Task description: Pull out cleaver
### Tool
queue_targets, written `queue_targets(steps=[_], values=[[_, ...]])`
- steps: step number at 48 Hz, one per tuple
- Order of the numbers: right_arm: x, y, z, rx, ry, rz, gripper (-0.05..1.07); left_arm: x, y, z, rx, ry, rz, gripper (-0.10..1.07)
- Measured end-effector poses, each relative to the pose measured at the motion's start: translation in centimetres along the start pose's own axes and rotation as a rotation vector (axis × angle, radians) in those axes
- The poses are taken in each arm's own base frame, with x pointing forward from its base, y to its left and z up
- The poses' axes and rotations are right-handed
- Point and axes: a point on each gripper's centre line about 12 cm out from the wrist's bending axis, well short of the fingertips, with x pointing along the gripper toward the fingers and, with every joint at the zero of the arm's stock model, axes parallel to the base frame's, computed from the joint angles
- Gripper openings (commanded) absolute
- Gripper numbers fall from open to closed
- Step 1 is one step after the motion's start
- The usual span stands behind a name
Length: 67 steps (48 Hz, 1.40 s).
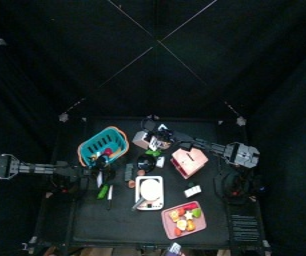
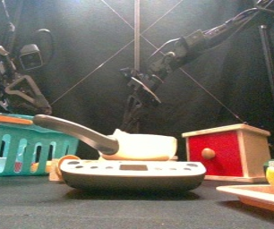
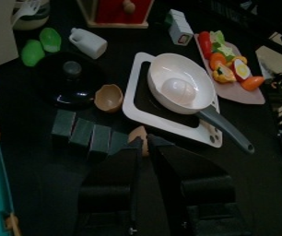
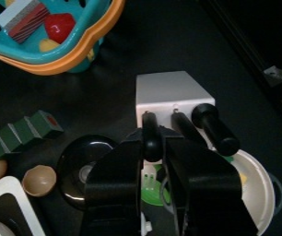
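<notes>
Black knife handles (image 4: 203,127) jut side by side from a white knife block (image 4: 174,92) standing near the table's back edge, midway along it; which one belongs to the cleaver cannot be told. The right gripper (image 4: 150,140) hangs directly over the block, its jaws nearly closed about the outermost handle (image 4: 148,126). Just beside the block lie a dark green ridged holder (image 4: 23,134) and, toward the left edge, a teal basket (image 1: 102,146). A red box (image 2: 225,151) sits right of centre. Nearer the front edge, a white frying pan rests on a white-framed toy hotplate. The left gripper (image 3: 144,152) hovers by the left edge, jaws slightly parted, holding nothing.
</notes>
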Motion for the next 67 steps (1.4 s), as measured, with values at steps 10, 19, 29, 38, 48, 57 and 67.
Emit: queue_targets(steps=[10, 19, 29, 38, 48, 57, 67], values=[[-0.2, 0.1, 0.0, 0.000, -0.003, 0.002, 0.48, 0.0, 0.0, 0.0, 0.002, 0.001, 0.001, 0.59], [-3.5, 0.5, 0.1, 0.002, -0.059, 0.014, 0.48, 0.0, 0.0, -0.1, 0.001, 0.003, 0.001, 0.59], [-7.1, 1.2, 0.3, -0.009, -0.158, 0.034, 0.48, 0.0, 0.0, -0.1, 0.001, 0.004, 0.002, 0.59], [-9.8, 1.8, -0.3, -0.023, -0.191, 0.047, 0.48, 0.0, 0.0, -0.1, 0.001, 0.004, 0.002, 0.59], [-13.5, 2.9, -1.4, -0.037, -0.271, 0.083, 0.48, 0.0, 0.0, -0.1, 0.001, 0.003, 0.001, 0.59], [-14.9, 4.9, -3.6, -0.039, -0.360, 0.156, 0.48, 0.0, 0.0, -0.1, 0.001, 0.004, 0.002, 0.59], [-15.1, 5.9, -5.4, -0.051, -0.428, 0.193, 0.48, 0.0, 0.0, -0.1, 0.012, 0.002, -0.002, 0.59]])
